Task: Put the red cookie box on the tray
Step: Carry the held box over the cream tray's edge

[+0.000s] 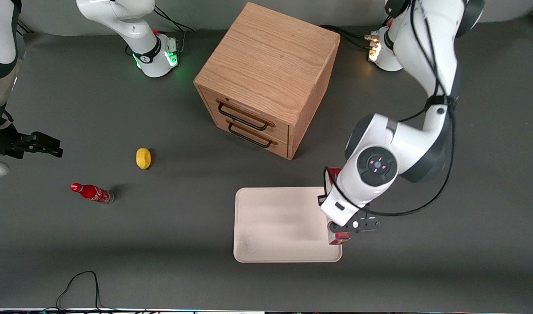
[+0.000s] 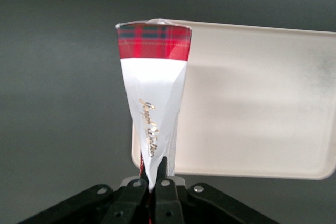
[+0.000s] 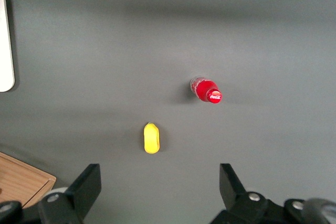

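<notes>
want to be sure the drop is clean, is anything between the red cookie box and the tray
Nothing visible is. The gripper holds the red cookie box over the tray's edge toward the working arm's end, and the tray surface shows bare.

Red tartan and white cookie box (image 2: 153, 77) in black claw (image 2: 153, 184), cream-white tray (image 2: 252, 103).

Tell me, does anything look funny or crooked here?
Only a little: the gripper holds the red cookie box over the tray's edge, not its middle. The cola bottle stands upright on the table.
</notes>
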`<action>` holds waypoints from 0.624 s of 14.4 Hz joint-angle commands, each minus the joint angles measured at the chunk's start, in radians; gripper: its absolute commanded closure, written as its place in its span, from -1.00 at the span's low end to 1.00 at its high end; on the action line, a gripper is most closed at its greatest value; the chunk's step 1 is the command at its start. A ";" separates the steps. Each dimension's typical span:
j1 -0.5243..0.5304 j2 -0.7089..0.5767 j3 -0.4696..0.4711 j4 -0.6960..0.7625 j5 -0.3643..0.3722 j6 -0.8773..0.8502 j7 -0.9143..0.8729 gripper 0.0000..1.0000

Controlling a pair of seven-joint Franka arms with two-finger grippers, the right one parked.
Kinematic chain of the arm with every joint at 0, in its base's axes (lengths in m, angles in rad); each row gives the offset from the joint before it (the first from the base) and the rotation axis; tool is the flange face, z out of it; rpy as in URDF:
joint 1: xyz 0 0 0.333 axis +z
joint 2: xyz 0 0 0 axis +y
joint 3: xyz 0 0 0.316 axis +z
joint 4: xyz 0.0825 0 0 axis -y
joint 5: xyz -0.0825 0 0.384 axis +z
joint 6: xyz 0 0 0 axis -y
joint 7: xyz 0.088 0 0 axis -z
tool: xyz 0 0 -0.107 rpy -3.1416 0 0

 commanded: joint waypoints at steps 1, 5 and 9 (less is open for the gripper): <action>-0.004 0.054 0.002 0.037 0.000 0.038 0.003 1.00; -0.002 0.084 0.004 -0.019 0.001 0.134 -0.083 1.00; -0.004 0.116 0.007 -0.061 0.012 0.219 -0.077 1.00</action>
